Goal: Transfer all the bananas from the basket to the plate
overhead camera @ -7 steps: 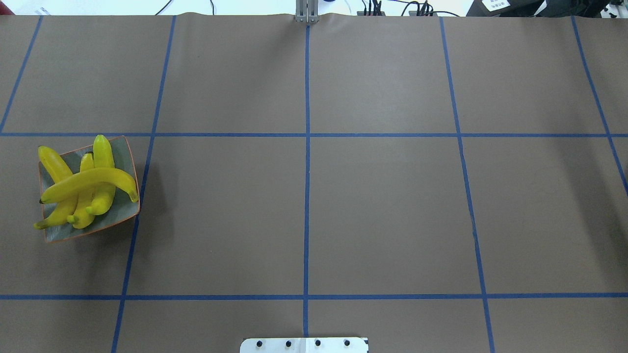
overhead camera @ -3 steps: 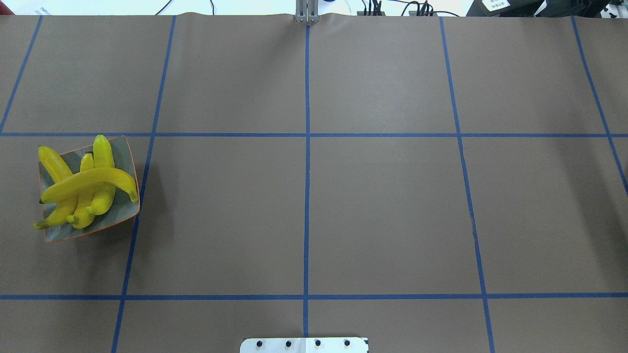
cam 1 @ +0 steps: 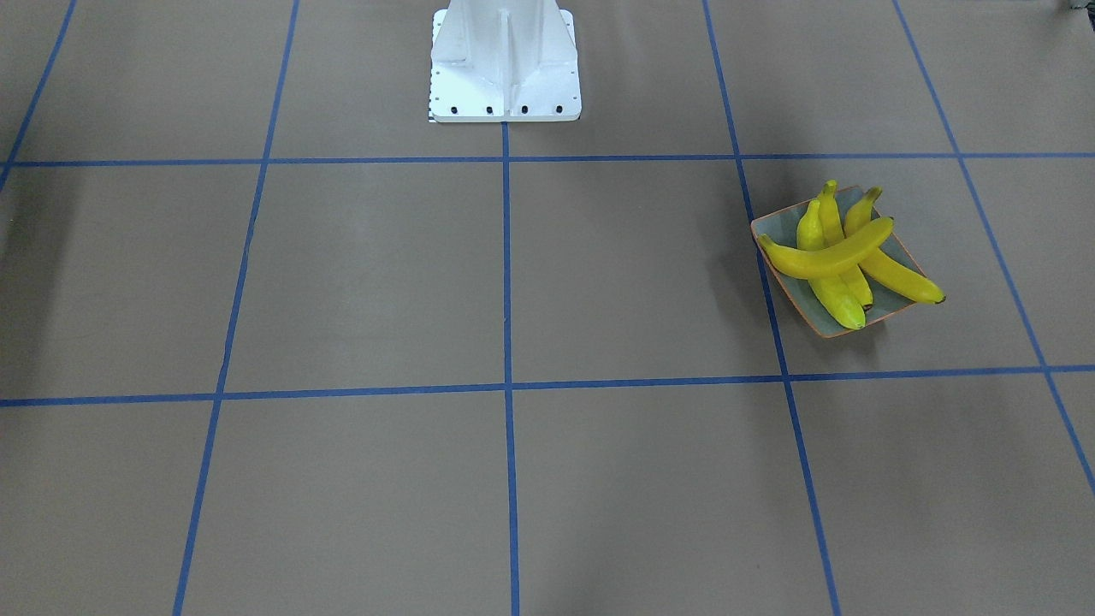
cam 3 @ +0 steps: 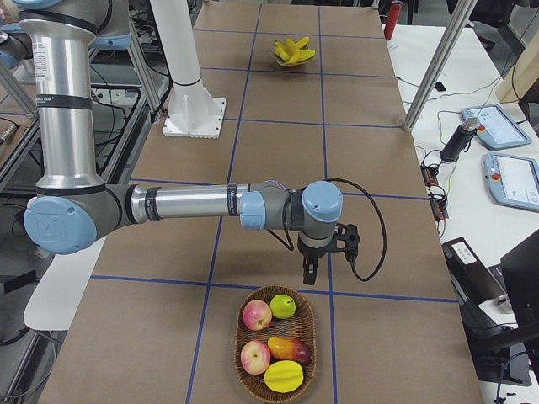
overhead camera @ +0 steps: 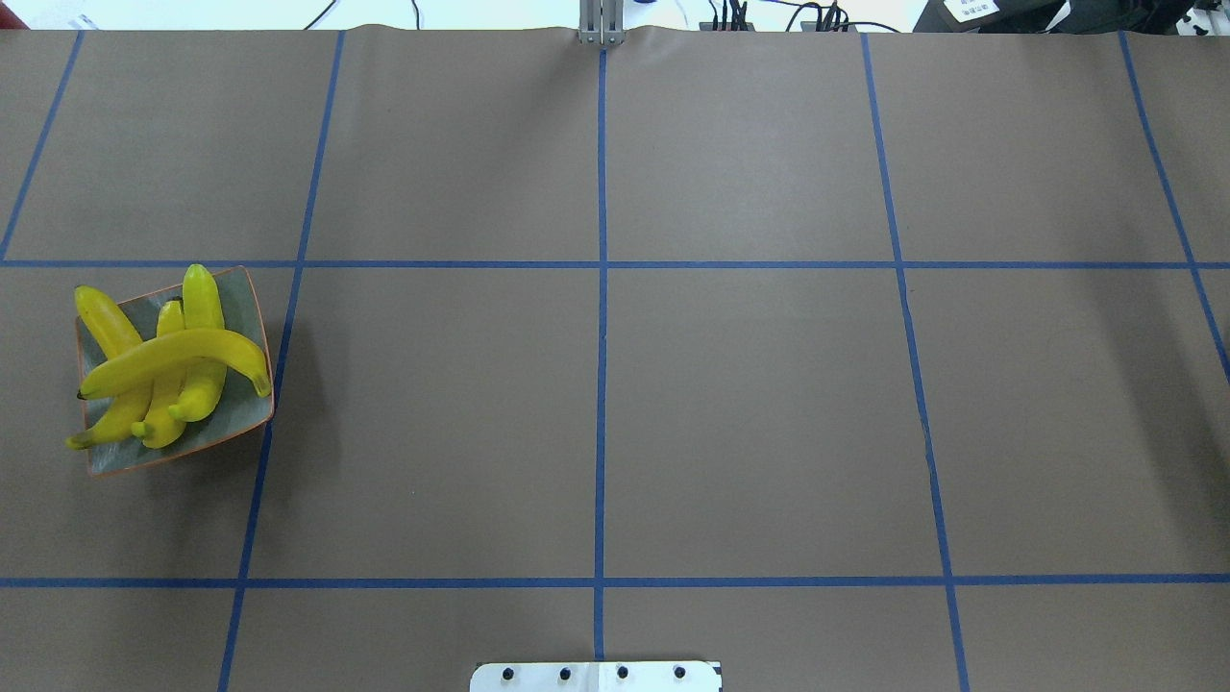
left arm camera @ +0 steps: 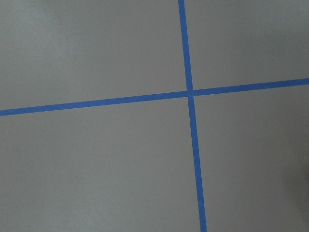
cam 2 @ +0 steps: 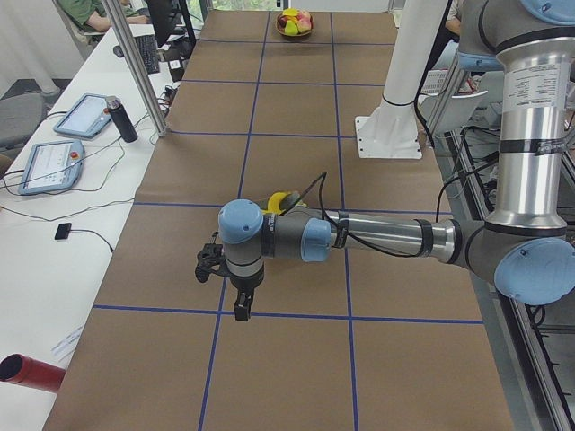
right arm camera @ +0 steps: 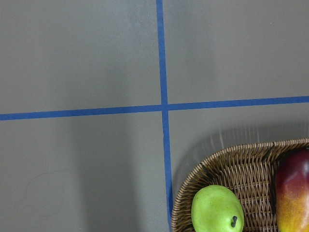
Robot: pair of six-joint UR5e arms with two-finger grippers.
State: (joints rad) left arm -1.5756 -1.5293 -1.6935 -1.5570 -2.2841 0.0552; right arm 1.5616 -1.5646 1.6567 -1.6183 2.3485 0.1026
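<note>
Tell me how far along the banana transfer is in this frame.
Done: all four bananas lie piled on the plate. The basket shows only other fruit, no banana. In hand: nothing; the left tool and right tool hang over the table without a banana. Left: nothing visible, so the job looks complete.

What we are missing
We are losing most bananas (cam 2: pixel 283 199) behind the left arm (cam 2: pixel 386 238); the basket (right arm camera: pixel 241 164) is running off the wrist view's edge; we are failing to judge the left hand (cam 2: pixel 241 310) or right hand (cam 3: pixel 308 276).
</note>
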